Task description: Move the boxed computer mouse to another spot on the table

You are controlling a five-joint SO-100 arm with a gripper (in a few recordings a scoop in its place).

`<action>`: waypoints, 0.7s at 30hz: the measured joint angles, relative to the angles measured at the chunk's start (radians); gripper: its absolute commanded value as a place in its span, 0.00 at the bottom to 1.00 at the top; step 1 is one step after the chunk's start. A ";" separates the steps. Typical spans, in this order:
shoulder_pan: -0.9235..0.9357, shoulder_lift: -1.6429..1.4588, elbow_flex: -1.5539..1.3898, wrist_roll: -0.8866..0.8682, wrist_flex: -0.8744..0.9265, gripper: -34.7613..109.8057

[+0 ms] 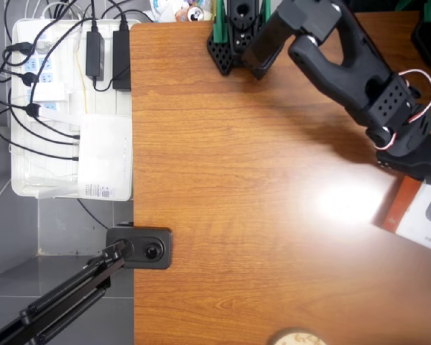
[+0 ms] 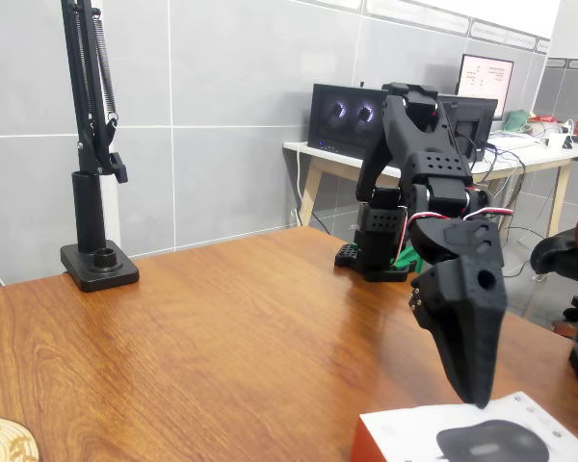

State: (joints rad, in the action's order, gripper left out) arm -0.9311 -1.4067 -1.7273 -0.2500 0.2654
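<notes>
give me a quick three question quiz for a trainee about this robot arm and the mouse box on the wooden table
1. True or false: the black two-finger gripper has lifted the flat white mouse carton with the orange-red side panel clear of the brown wood-grain table.
2. In the overhead view, the carton lies near which picture edge? A left, B right, C top.
3. Fill in: the black spring-arm stand in the fixed view rests on the ____.

Key
1. False: the carton lies flat on the table with the gripper's tip just above it.
2. B.
3. Table.
</notes>
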 measured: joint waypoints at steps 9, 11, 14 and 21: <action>0.038 0.060 0.400 -0.031 0.215 0.90; 0.048 0.069 0.413 -0.017 0.206 0.92; 0.034 0.101 0.413 0.017 0.196 0.93; 0.023 0.173 0.433 0.044 0.179 0.90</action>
State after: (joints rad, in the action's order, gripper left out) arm -0.9081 -1.2333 -1.2947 -0.2056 0.4449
